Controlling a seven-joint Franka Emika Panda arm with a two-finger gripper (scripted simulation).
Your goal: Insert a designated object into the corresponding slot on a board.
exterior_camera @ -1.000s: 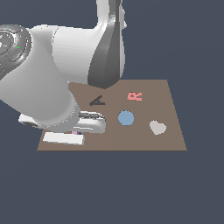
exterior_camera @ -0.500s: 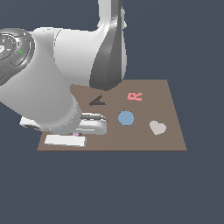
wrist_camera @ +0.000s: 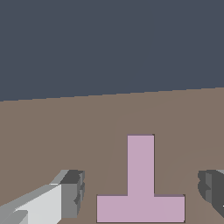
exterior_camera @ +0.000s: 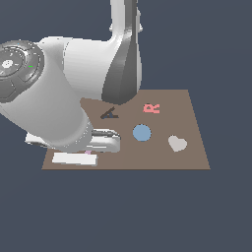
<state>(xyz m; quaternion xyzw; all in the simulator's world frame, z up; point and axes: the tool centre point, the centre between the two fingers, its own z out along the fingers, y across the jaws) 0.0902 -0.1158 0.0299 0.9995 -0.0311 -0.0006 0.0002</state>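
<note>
Arm barely shifted | lilac T (wrist_camera: pixel 140 192) flat between fingers (wrist_camera: pixel 72 192) | spread wide, untouching

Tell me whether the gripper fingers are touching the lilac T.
Apart. The wrist view shows bare board between the T and each of the fingers of the open gripper.

Brown board (exterior_camera: pixel 192 152) lies flat. On it: salmon R (exterior_camera: pixel 151 108), blue disc (exterior_camera: pixel 141 133), grey heart (exterior_camera: pixel 176 143), dark A-shaped recess (exterior_camera: pixel 109 114). Lilac T (wrist_camera: pixel 141 192) lies flat on the board surface near one edge, largely hidden in the exterior view.
</note>
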